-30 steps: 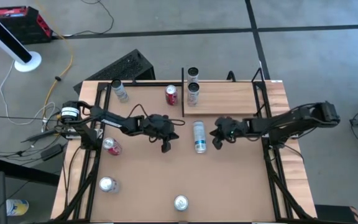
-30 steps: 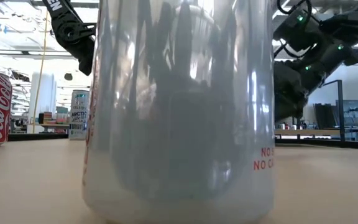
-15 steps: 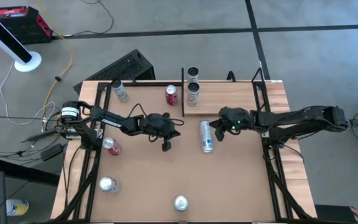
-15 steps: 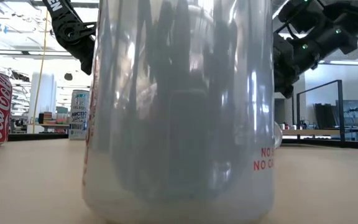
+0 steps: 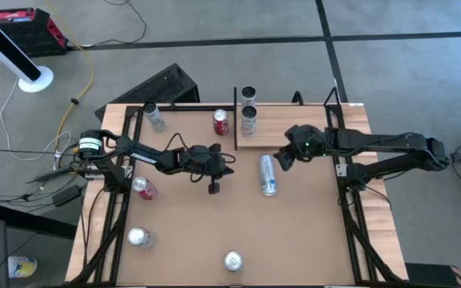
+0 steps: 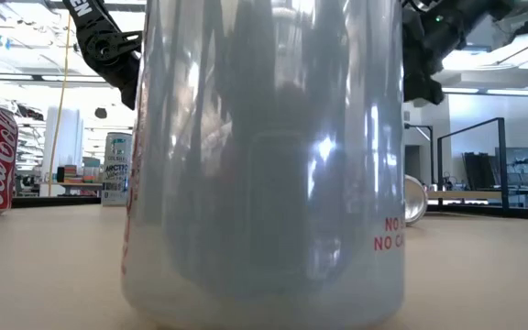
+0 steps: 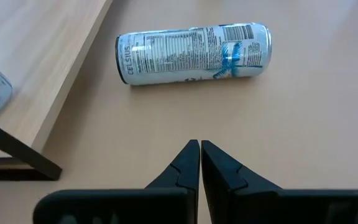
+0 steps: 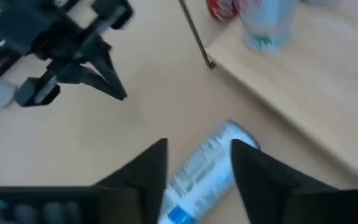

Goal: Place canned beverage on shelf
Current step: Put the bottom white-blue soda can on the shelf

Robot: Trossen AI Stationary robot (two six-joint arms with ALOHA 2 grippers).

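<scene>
A silver and blue canned beverage (image 5: pixel 268 174) lies on its side on the tabletop, just in front of the shelf; it also shows in the left wrist view (image 7: pixel 191 53). The shelf (image 5: pixel 294 126) is a pale plank with two upright cans (image 5: pixel 249 120) at its left end. My right gripper (image 8: pixel 197 155) hangs open above the lying can (image 8: pixel 204 174), with a finger on either side of it in that view and clear of it. To the can's left, my left gripper (image 7: pixel 199 152) stays shut and empty.
A red can (image 5: pixel 221 122) stands left of the shelf's black rail. Other cans stand or lie at the far left (image 5: pixel 154 117), the left (image 5: pixel 143 187) and the near edge (image 5: pixel 232 260). One can (image 6: pixel 264 165) fills the low view.
My right gripper has risen off the table and moved toward the far edge, to the shelf's front. The lying can has shifted a little toward the table's right edge and stays on its side. My left gripper has rolled slightly in place.
</scene>
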